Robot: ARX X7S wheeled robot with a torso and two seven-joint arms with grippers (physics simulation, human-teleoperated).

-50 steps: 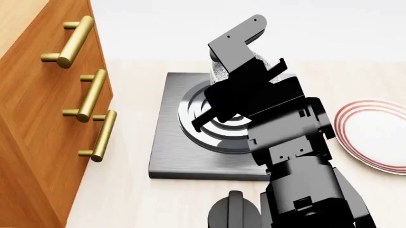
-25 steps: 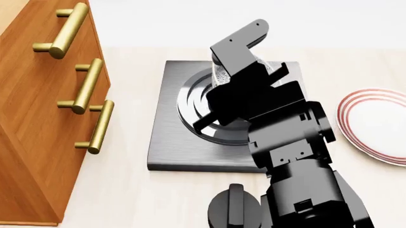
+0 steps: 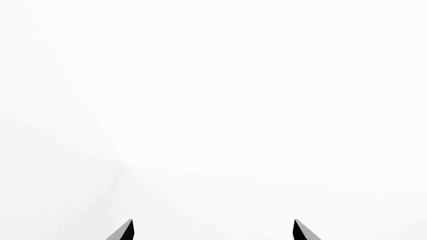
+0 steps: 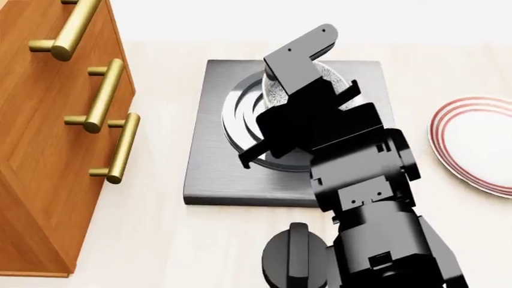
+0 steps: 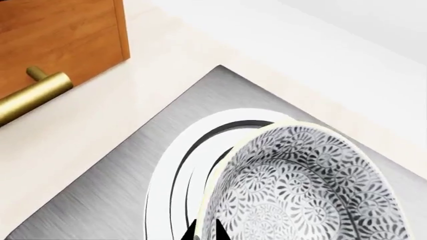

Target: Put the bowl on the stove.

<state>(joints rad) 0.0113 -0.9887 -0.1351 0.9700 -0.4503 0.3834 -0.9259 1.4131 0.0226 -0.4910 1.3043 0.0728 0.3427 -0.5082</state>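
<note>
One bowl [image 5: 307,190] over the one stove's [image 4: 210,174] rings, right claw [image 5: 203,231] grasping its rim. Left claw [image 3: 212,231] released, nothing between. One knob [image 4: 294,259] near, one plate [image 4: 480,144] right, three handles [image 4: 100,96] left, on worktop [image 4: 160,240].

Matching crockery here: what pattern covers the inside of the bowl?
The bowl has a fine dark leafy speckle on white-grey, with a pale rim; clearest in the right wrist view.

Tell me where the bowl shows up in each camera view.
Head view: bowl at upper centre, mostly hidden behind the right hand, over the stove.
Right wrist view: bowl fills the lower right.
Left wrist view: not in it.
Shared landmark: the stove's burner rings.
</note>
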